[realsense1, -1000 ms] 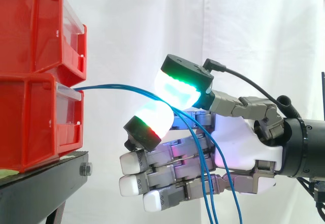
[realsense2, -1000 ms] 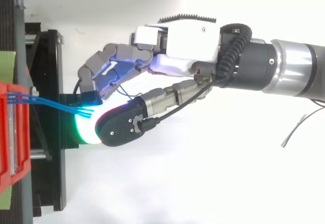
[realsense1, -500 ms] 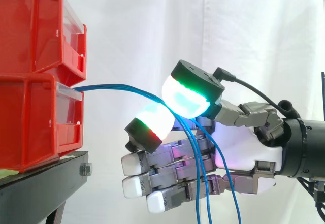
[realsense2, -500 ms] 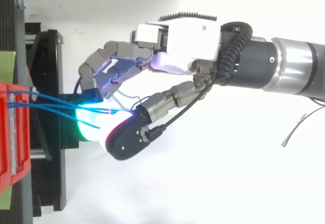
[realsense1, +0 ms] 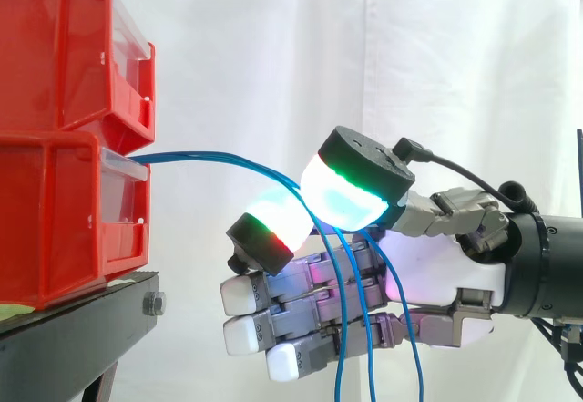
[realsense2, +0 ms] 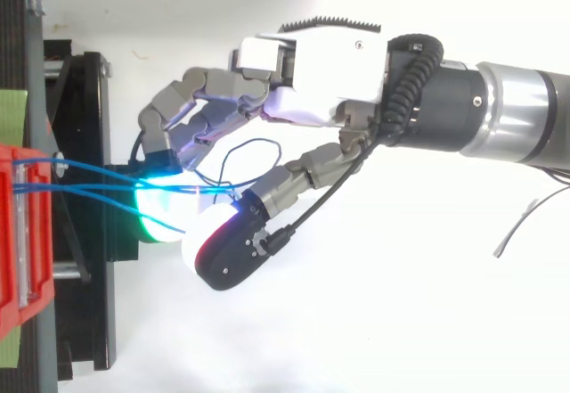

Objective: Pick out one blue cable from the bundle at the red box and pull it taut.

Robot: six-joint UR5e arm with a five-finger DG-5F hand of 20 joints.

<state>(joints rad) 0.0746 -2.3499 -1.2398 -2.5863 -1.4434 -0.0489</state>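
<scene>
Several thin blue cables [realsense1: 219, 158] come out of the lower red box [realsense1: 64, 220] and arc right to my hand [realsense1: 437, 265]. They pass between the thumb's green-cyan pad [realsense1: 351, 188] and a curled finger's red-green pad [realsense1: 273, 224], which pinch them. Below the pinch the cables hang slack in front of the other fingers. From above, the cables [realsense2: 89, 179] fan apart between the box [realsense2: 18, 233] and the hand [realsense2: 312, 63], and a loose loop curls by the palm.
A second red bin [realsense1: 64, 56] is stacked on the lower one, both on a black stand [realsense1: 82, 320]. A white curtain hangs behind. There is open space to the right of the stand, where the arm comes in.
The thumb has swung down and away from the box, sliding across the finger pad. In the top view the cables have spread from one bundle into separate strands.
</scene>
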